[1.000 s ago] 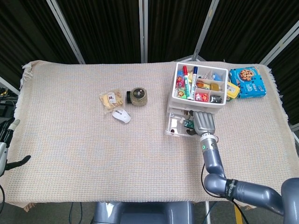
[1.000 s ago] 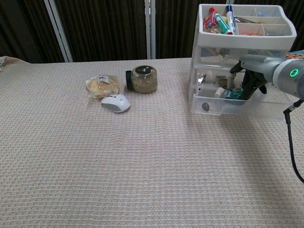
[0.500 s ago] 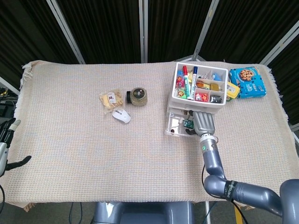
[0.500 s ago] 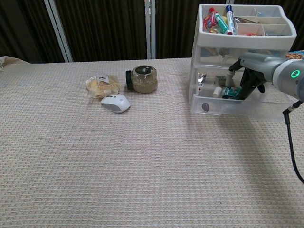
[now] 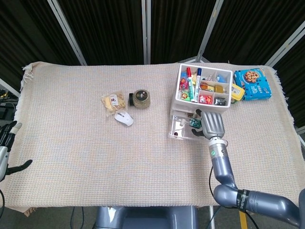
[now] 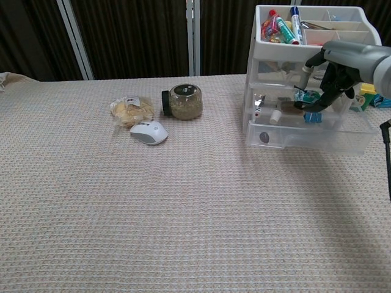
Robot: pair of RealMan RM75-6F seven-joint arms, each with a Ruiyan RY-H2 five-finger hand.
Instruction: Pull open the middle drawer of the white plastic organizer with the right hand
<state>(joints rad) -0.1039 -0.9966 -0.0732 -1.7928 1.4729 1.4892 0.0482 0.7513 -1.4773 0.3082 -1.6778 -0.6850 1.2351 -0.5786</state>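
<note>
The white plastic organizer (image 5: 177, 100) (image 6: 264, 54) stands at the right of the table, its top tray full of pens and small items. Its bottom drawer (image 5: 181, 130) (image 6: 305, 135) is pulled out toward me and holds small objects. The middle drawer (image 6: 274, 90) sits pushed in above it. My right hand (image 5: 212, 123) (image 6: 335, 72) hovers at the middle drawer's front, above the open bottom drawer, fingers curled downward. A teal bit shows by the fingertips; whether they hook the drawer is unclear. My left hand (image 5: 5, 141) hangs off the table's left edge, fingers spread, holding nothing.
A snack bag (image 5: 113, 101) (image 6: 130, 108), a lidded jar (image 5: 141, 98) (image 6: 183, 101) and a white mouse (image 5: 124, 118) (image 6: 148, 132) lie left of the organizer. A blue cookie box (image 5: 253, 84) and a yellow item (image 5: 237, 91) sit to its right. The cloth-covered table (image 5: 95, 157) stretches wide.
My right hand has risen from inside the open bottom drawer to the level of the middle drawer and shifted slightly right. The teal bit rose with it. The left hand stayed put.
</note>
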